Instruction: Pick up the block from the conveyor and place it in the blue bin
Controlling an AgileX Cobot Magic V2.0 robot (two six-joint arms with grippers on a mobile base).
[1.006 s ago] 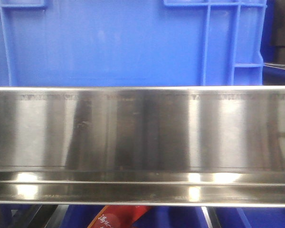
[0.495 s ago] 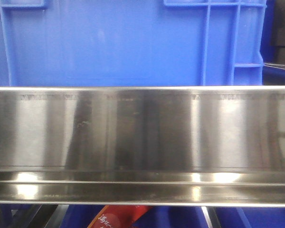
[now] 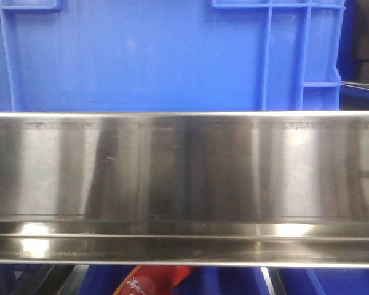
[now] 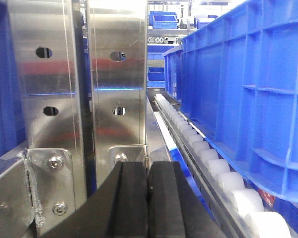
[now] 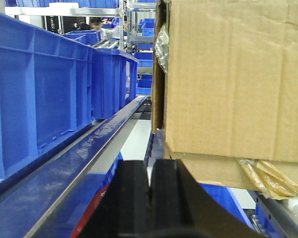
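While both pad pairs press together empty, the left end effector (image 4: 148,198) faces steel posts (image 4: 114,79) beside the blue bin (image 4: 248,89), and the right end effector (image 5: 150,198) sits under a cardboard box (image 5: 228,74).

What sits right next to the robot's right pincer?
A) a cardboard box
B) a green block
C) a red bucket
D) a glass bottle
A: in the right wrist view a brown cardboard box fills the space just above and beside the shut right pincer, with blue bins on the other side.
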